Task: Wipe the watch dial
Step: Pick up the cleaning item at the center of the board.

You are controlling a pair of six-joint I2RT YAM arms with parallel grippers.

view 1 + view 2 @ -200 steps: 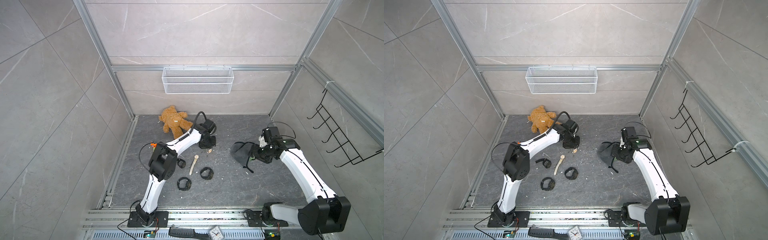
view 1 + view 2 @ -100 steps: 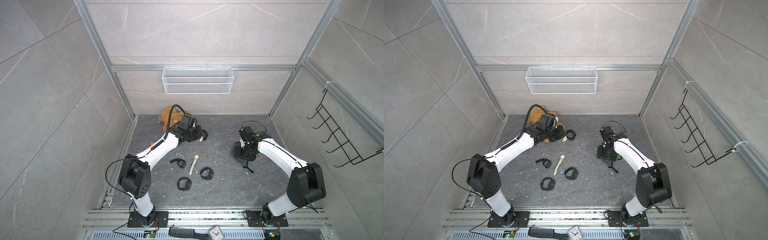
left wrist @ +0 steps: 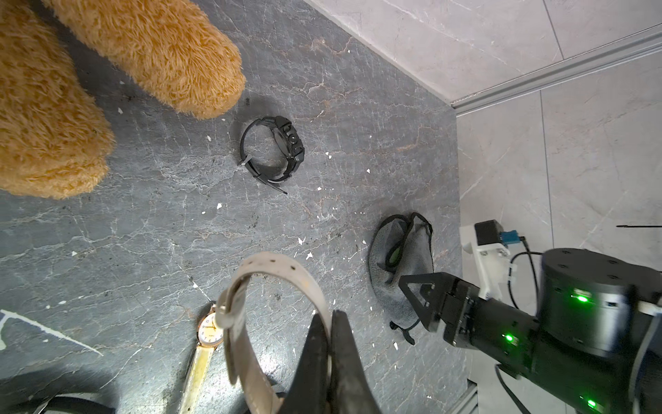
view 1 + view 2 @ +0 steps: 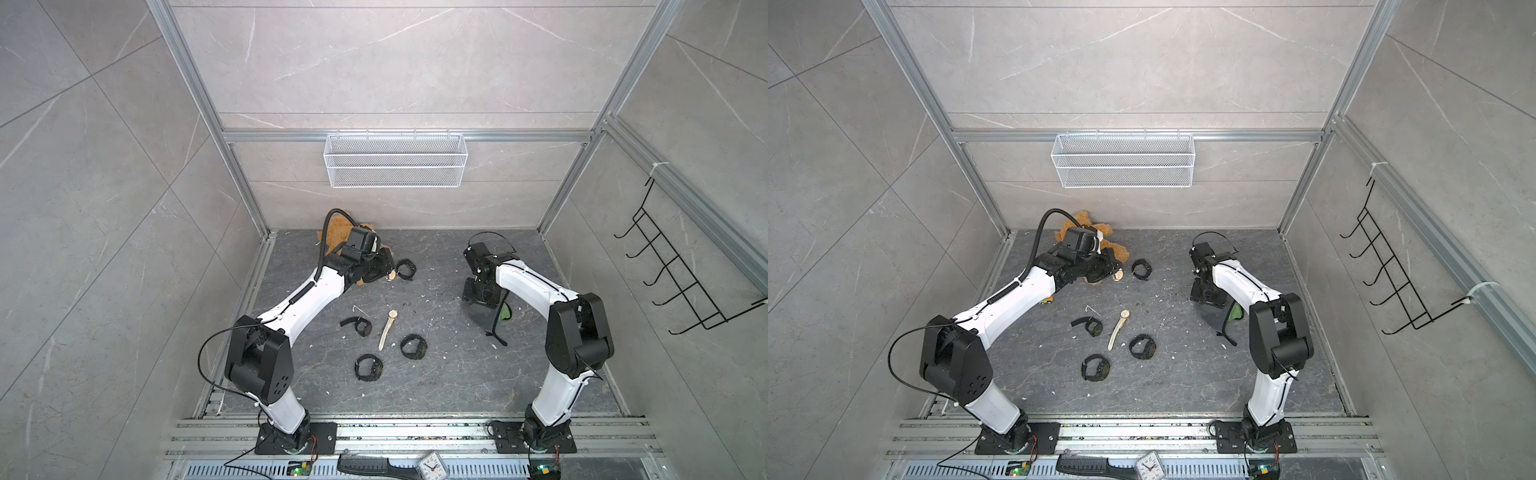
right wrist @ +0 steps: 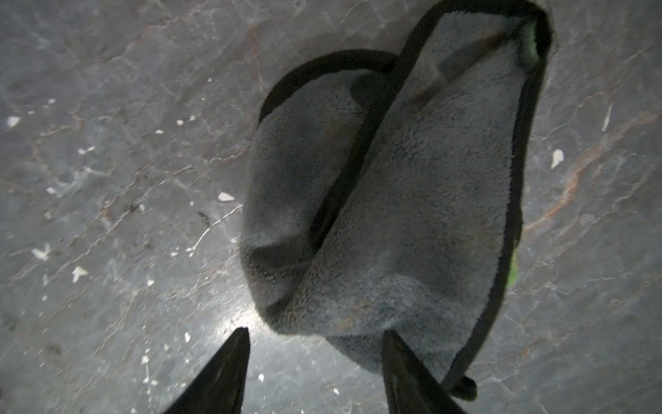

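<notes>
My left gripper (image 3: 330, 317) is shut on the strap of a beige watch (image 3: 250, 286), which curls in a loop in front of the jaws. Its dial does not show in the left wrist view. In both top views this gripper (image 4: 384, 272) (image 4: 1115, 273) hangs by the teddy bear at the back left. A grey cloth (image 5: 412, 197) with black trim lies crumpled on the floor at the right (image 4: 478, 316) (image 4: 1212, 319). My right gripper (image 5: 315, 335) stands open just over its near edge (image 4: 478, 296) (image 4: 1206, 297), one finger over the cloth, the other over bare floor.
A teddy bear (image 4: 337, 226) (image 3: 53, 125) sits at the back left, with a black watch (image 4: 405, 268) (image 3: 283, 150) beside it. A gold watch (image 4: 388, 328) and three black watches (image 4: 413, 346) lie mid-floor. A comb (image 4: 374, 465) and clock (image 4: 432, 463) lie at the front rail.
My left arm has risen and moved a little further back toward the teddy bear, carrying the beige watch. My right gripper has come down over the cloth, its jaws slightly narrower.
</notes>
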